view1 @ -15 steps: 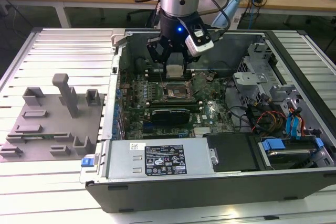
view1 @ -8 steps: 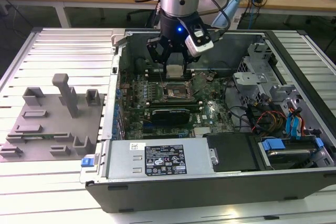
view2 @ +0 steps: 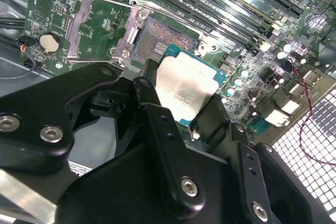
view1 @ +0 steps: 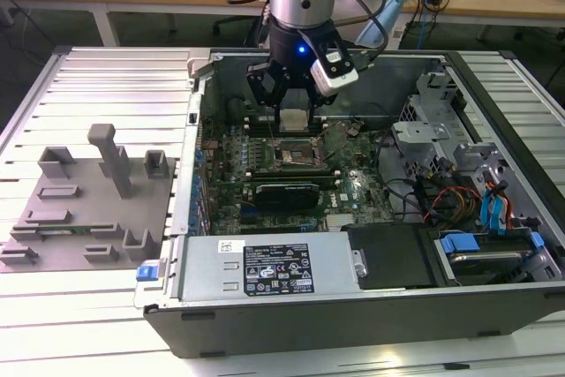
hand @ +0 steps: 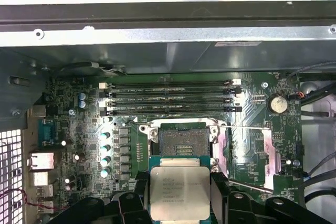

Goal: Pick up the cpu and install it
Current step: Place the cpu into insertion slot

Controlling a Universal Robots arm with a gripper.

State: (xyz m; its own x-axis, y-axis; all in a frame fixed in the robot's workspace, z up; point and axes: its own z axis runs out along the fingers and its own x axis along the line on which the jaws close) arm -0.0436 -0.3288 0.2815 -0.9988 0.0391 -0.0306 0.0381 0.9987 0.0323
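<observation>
Grey moulded plastic first: well off to the exterior view's left of the black two-fingered claw (view1: 293, 116), a grey fixture plate (view1: 84, 209) with upright pegs lies on the ribbed silver metal table (view1: 115, 86).

Moving across, we reach the open dark metal computer case (view1: 353, 315), and inside it the green motherboard (view1: 353, 187) lies flat beneath the claw.

Now the centre, and here's the action. The claw hangs on the silver arm with its fingers drawn in tight on the small flat square silvery-grey cpu (view1: 293, 119). The first wrist view shows the claw (hand: 180, 195) pressing the two opposite sides of the cpu (hand: 180, 192). The second wrist view shows the same hold, claw (view2: 181, 98) and cpu (view2: 186, 90).

The chip is in the air, metal top up, not seated. The square black-and-metal socket (view1: 296, 154) lies just below the claw and is bare in both wrist views (hand: 184, 140) (view2: 157, 43). Its metal load plate (view2: 97, 24) is swung open beside it. Past the socket run long black memory slots (hand: 170, 95), with a round silver coin battery (hand: 277, 103) nearby.

To the exterior view's right of the claw is a drive bay (view1: 468, 245) with blue tabs and coloured cables.
</observation>
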